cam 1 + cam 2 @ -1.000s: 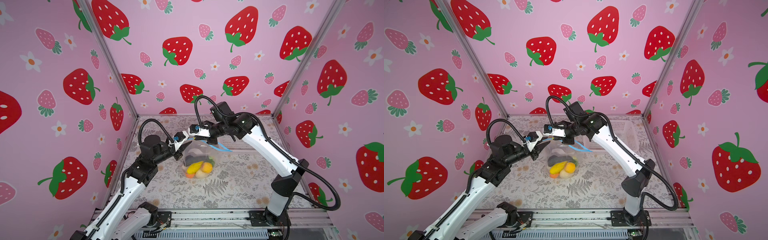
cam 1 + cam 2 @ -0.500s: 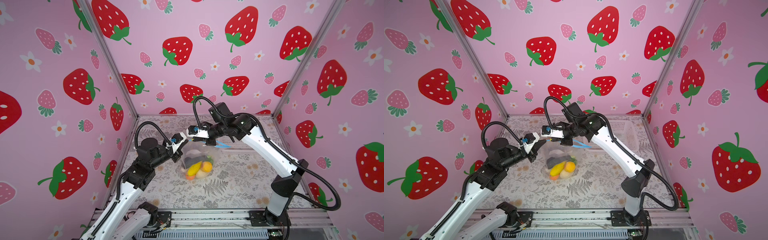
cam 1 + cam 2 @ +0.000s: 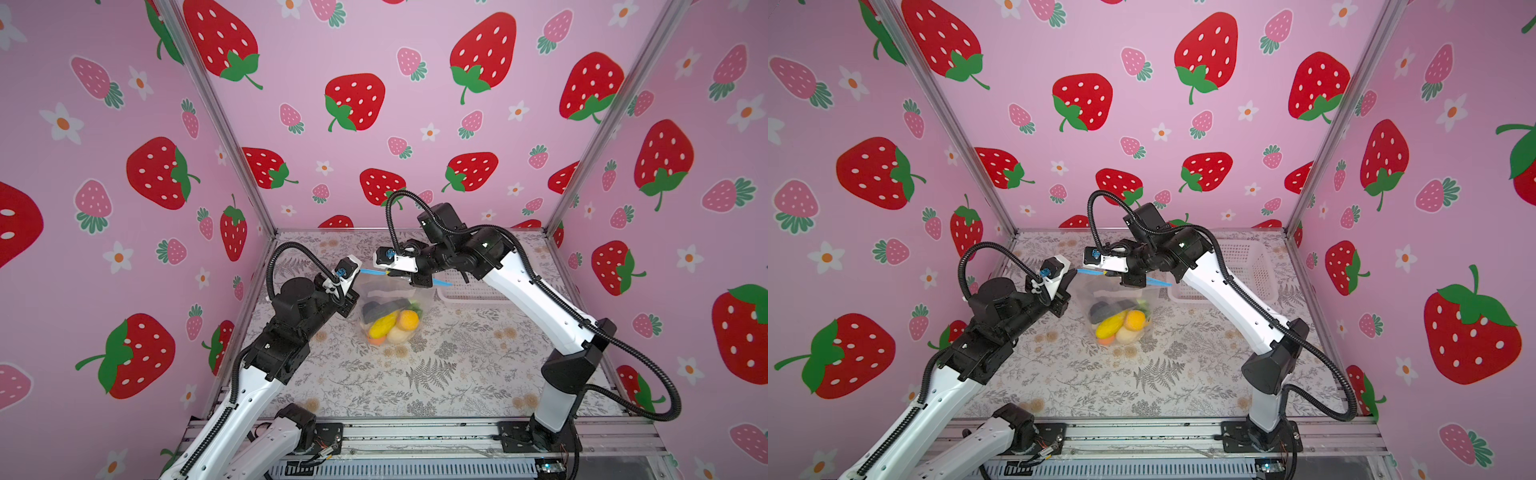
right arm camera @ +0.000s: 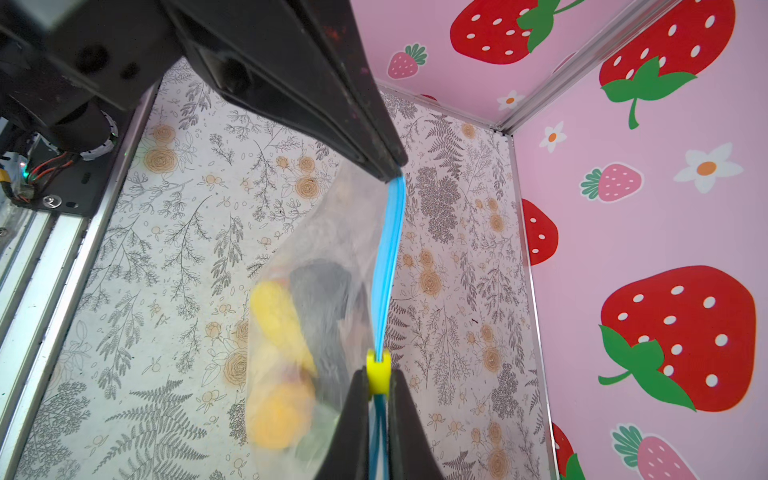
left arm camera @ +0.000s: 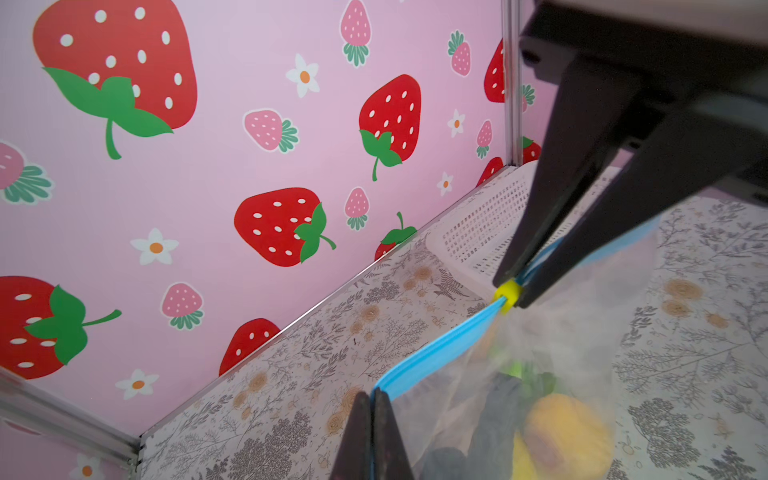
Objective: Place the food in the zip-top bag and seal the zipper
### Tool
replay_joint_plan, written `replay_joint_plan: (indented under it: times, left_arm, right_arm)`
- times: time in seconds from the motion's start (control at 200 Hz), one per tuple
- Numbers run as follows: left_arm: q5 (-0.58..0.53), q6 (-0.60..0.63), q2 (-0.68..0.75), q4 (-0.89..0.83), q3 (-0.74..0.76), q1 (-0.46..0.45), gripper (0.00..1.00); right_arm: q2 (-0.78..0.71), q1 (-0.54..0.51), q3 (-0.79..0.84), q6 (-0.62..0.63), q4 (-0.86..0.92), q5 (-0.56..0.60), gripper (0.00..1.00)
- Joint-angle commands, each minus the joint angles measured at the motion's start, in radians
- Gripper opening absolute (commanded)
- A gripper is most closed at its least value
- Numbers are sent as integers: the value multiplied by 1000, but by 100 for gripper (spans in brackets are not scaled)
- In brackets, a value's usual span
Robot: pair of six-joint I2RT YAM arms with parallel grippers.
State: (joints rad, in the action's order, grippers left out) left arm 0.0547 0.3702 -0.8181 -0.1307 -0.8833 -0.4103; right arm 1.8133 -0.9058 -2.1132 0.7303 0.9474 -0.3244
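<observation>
**Grips.** The left gripper (image 5: 372,399) has its jaws pressed together on the end of the zipper (image 4: 388,249), at a corner of the zip-top bag (image 3: 388,291). The right gripper (image 4: 377,374) has its jaws pinching the small yellow slider (image 5: 508,294) from both sides, part-way along the light-blue strip. The strip runs nearly straight between the two grips. How much of it is already closed cannot be told.

**Location.** The bag hangs from the strip over the middle of the desk (image 3: 457,374), near the white basket (image 3: 1241,266). The food (image 3: 392,322) lies bunched in the bag's lower end. Whether that end rests on the desk cannot be told.

**Handling, as judged.**
- The film is thin, soft and probably slippery, so it offers no firm hold.
- The toy pieces supply what little weight there is, and they drag the film down.
- The strip and slider are the only stiff parts, so the present holds look correct.
- The slider is small and could pop free of the jaws.
- Any pull should follow the line of the strip against the left grip.
</observation>
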Motion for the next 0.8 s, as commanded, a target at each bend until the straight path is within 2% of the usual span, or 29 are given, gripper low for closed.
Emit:
replay_joint_plan:
  times: [0.0, 0.335, 0.585, 0.795]
  left_arm:
    - [-213, 0, 22, 15, 5, 21, 0]
    - [-388, -31, 22, -7, -13, 49, 0]
    - [-395, -60, 4, -29, -43, 83, 0]
    - [-404, -68, 10, -41, -40, 103, 0]
  right_arm:
    - [3, 33, -15, -14, 67, 48, 0]
    - [-31, 49, 10, -38, 76, 94, 0]
    - [-67, 69, 54, -55, 66, 114, 0]
    - [-130, 98, 157, -69, 24, 122, 0]
